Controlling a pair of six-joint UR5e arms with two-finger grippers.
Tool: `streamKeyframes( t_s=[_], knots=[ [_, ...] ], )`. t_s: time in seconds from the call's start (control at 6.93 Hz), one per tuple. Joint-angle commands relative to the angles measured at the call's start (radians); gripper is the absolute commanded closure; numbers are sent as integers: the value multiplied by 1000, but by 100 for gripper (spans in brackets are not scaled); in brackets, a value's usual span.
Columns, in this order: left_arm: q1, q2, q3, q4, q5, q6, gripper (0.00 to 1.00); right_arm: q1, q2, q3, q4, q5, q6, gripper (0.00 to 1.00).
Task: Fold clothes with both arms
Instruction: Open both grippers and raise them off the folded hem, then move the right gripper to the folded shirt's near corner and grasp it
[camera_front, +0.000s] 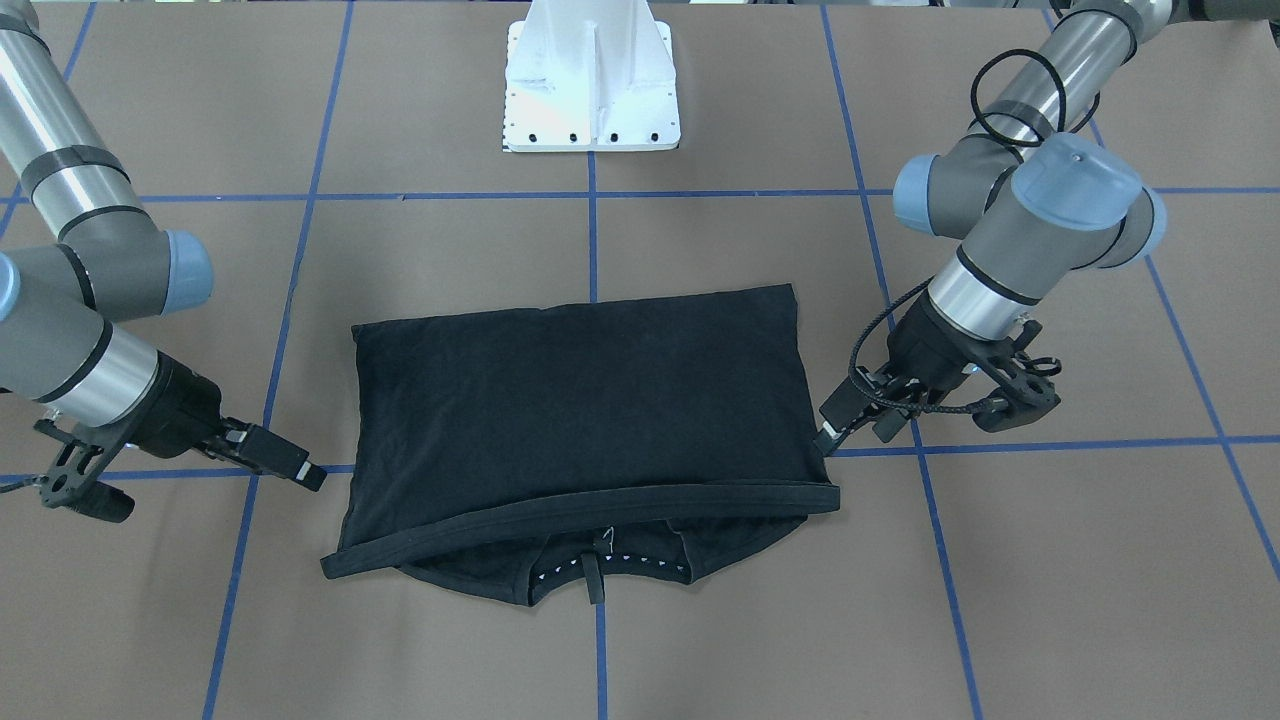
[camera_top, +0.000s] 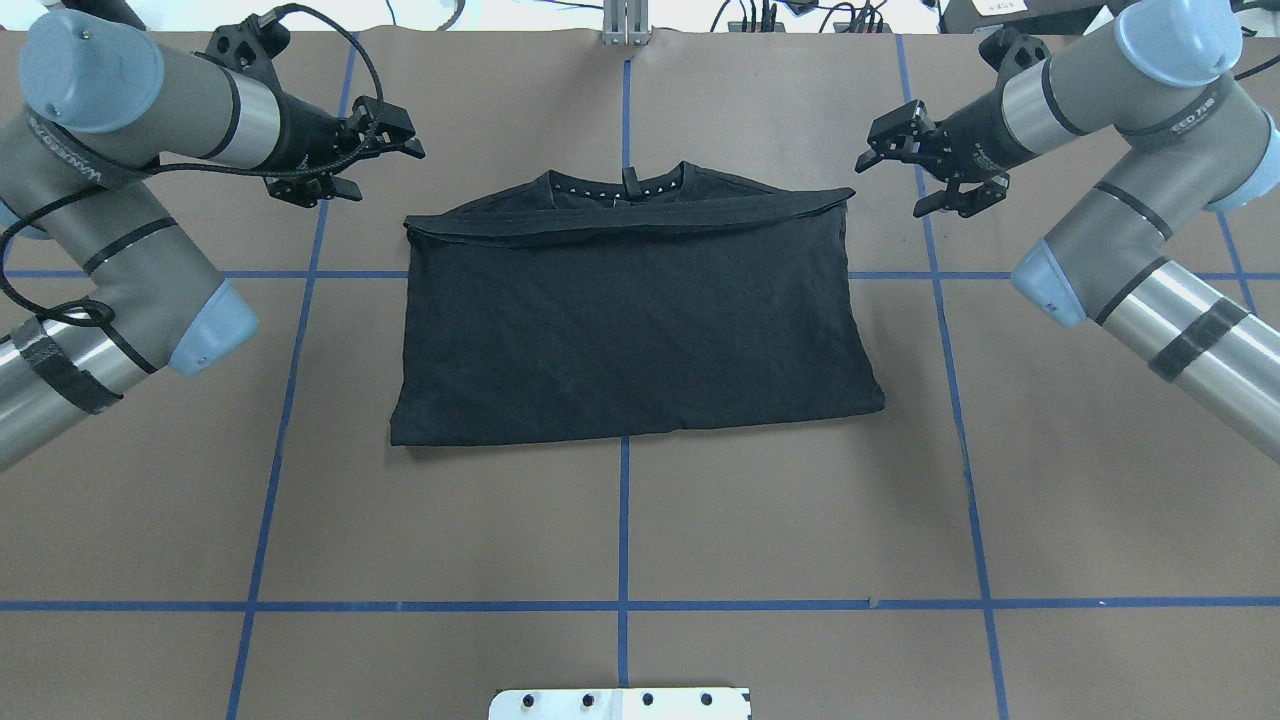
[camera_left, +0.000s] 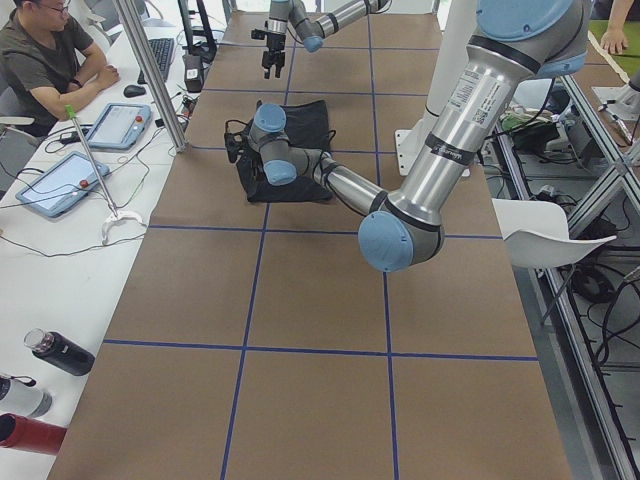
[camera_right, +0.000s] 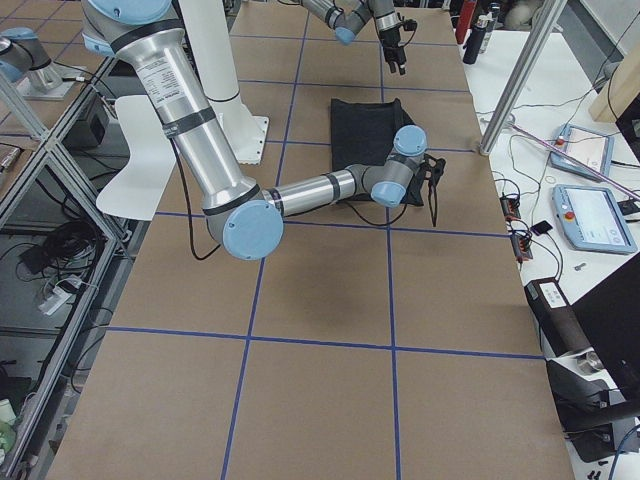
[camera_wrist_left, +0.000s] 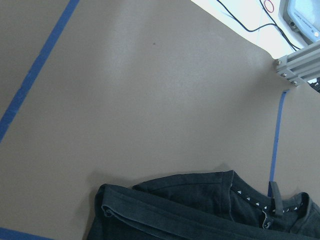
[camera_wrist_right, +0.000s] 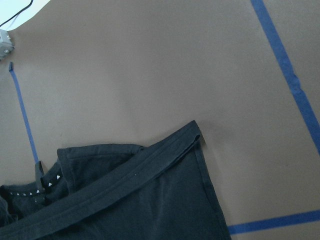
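Flanking the half-folded T-shirt's (camera_top: 630, 330) far corners, left pincer (camera_top: 385, 170) and right pincer (camera_top: 890, 188) hang released and empty, placed, we judge, for regrasping.

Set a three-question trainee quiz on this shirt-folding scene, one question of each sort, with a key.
1. True or false: the left gripper is clamped on the T-shirt.
2. Which part of the T-shirt shows beyond the folded-over hem? A) a sleeve B) the collar C) the printed logo
3. Fill the blank: the right gripper hangs beside the shirt's corner and is ____ (open or shut).

Key: 1 false, it is open and off the cloth; 2 B; 3 open.
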Motion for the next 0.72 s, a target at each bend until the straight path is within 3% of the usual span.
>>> streamKeyframes(
  t_s=[0.0,0.29,0.58],
  knots=[
    [-3,3,-82,84,-1,-1,0,-99,-141,156,-1,2,0,1],
    [-1,3,-150,166,-2,-1,0,-206,-174,169,-1,-12,0,1],
    [-1,4,-150,166,-2,-1,0,-248,-189,166,-1,-15,-5,1]
  ],
)
